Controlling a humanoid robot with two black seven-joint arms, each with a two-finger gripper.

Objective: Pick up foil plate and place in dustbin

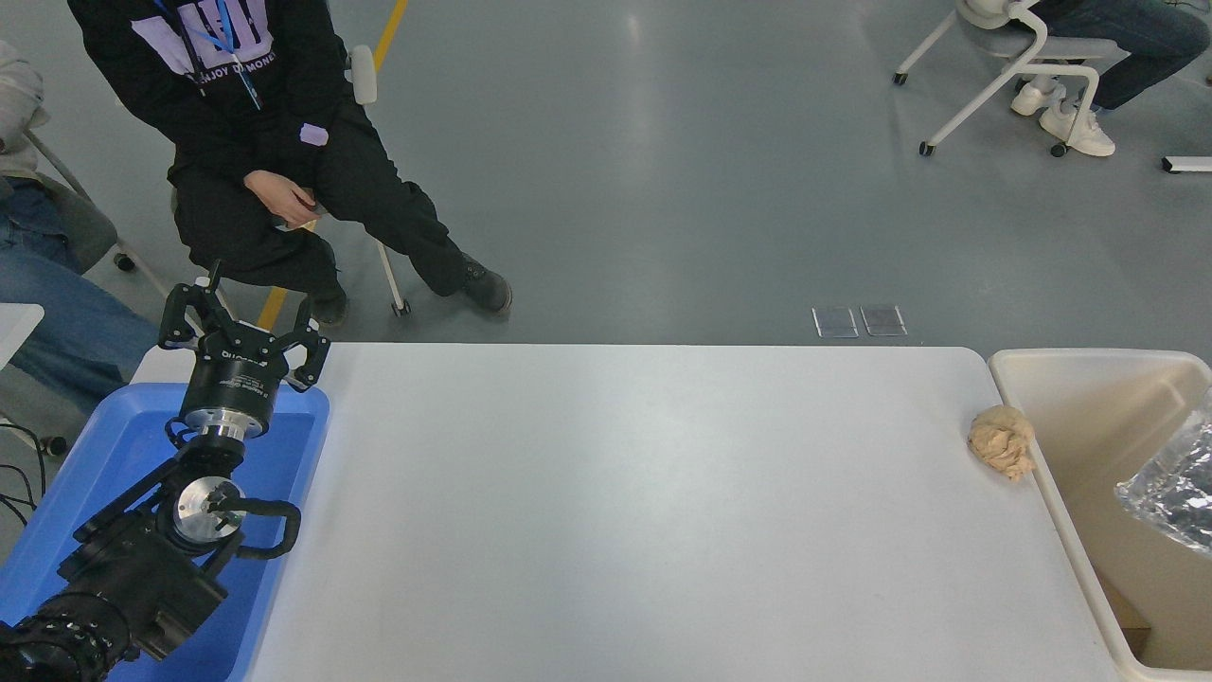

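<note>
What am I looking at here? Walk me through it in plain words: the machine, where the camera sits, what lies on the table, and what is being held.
The one current picture comes from a camera high on a two-armed robot, looking forward and down over a white table. The black jointed thing at the lower left is the robot's left arm, parked over a shallow blue tray; its left gripper, a claw for grasping, is open and holds nothing. The right arm is out of view. Near the table's right edge lies a small tan crumpled paper ball. Beside the table stands a cream dustbin, and a shiny foil plate shows over its opening at the picture's right edge; whether anything holds it cannot be seen. Beyond the table a person sits on a chair.
</note>
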